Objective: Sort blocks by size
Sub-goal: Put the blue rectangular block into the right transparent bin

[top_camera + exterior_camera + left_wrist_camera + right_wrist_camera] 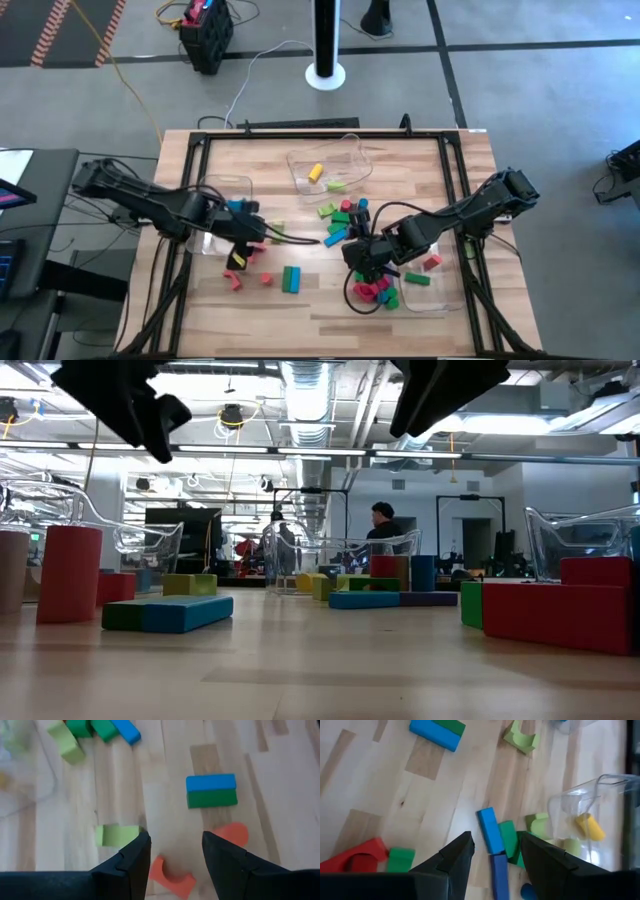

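Far clear bin [330, 160] holding yellow cylinder [315, 172], both hands spread, empty.

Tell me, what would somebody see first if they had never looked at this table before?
Probably the heap of colourful blocks scattered across the middle of the wooden table, with two dark robot arms reaching in over them from either side. The left pincer hangs open above an orange arch, and the right pincer hangs open above a blue bar. A clear bin at the far side holds a yellow piece.
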You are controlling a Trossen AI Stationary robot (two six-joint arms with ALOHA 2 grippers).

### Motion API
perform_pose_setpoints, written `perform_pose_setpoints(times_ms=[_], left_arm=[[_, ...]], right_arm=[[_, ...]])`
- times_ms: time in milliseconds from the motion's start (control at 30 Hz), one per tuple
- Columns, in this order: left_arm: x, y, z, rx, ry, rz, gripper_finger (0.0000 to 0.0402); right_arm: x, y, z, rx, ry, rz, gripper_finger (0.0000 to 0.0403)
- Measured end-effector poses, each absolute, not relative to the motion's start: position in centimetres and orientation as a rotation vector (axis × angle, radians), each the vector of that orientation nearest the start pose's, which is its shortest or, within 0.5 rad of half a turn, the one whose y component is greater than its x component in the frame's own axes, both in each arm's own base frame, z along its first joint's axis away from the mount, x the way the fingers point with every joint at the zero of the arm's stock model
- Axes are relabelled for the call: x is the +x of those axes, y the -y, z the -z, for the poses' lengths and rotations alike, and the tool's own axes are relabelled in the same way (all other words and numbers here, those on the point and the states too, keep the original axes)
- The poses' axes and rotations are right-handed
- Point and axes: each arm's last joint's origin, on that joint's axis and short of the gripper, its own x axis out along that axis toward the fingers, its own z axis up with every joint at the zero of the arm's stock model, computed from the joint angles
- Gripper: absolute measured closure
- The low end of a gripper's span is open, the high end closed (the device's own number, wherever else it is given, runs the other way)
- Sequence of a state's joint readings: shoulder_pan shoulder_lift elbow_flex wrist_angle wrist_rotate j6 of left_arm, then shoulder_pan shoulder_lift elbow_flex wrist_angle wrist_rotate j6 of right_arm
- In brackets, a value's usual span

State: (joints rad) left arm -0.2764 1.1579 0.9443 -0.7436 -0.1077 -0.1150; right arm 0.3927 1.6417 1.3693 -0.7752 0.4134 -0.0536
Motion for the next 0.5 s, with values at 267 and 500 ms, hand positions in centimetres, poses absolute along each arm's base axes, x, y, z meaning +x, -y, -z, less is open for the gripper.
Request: perform_pose_setpoints(times_ms=[267, 500], left_arm=[[22.6, 7.1, -25.5, 0.115, -1.026, 0.172, 0.0230], [23.4, 8.5, -24.0, 0.137, -1.079, 0.217, 0.0230]], right_arm=[[31.4, -12.5, -27.7, -0.468, -0.967, -0.026, 0.0200], [31.3, -12.7, -27.7, -0.470, -0.962, -0.031, 0.0200]])
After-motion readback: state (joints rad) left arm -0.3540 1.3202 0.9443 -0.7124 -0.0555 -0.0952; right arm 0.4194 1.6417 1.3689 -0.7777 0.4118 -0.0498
